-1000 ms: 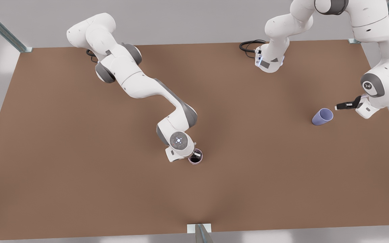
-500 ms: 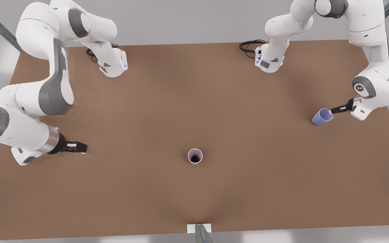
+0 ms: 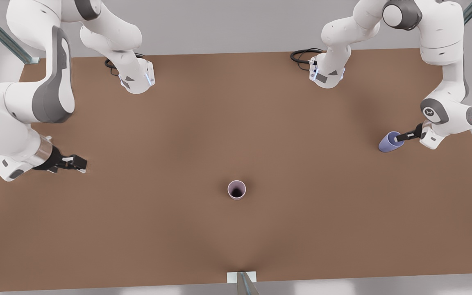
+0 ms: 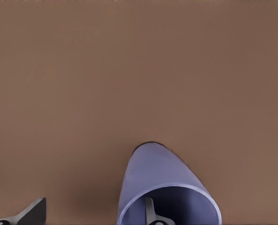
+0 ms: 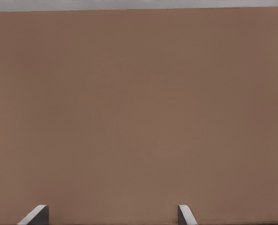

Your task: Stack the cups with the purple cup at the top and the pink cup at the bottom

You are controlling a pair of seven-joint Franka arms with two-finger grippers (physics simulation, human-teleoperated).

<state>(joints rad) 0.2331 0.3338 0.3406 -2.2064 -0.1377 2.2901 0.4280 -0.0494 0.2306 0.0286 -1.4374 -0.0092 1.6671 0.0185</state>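
The pink cup (image 3: 236, 190) stands upright on the brown table, alone near its middle. The purple cup (image 3: 388, 143) (image 4: 157, 178) stands upright at the front view's right, at my left gripper (image 3: 402, 137) (image 4: 92, 218). That gripper is open and straddles the cup's rim: one finger (image 4: 150, 213) is inside the mouth, the other finger (image 4: 33, 213) is outside beside the cup. My right gripper (image 3: 78, 164) (image 5: 110, 215) is open and holds nothing, high over bare table at the front view's far left, well away from both cups.
The two arm bases (image 3: 135, 80) (image 3: 326, 73) stand at the table's back edge, with a black cable (image 3: 301, 55) beside one. A metal bracket (image 3: 242, 278) sits at the front edge. The brown table (image 3: 236, 123) spreads wide between the cups.
My right gripper let go of the pink cup and swung far to the front view's left. My left gripper moved in on the purple cup until one finger entered its mouth.
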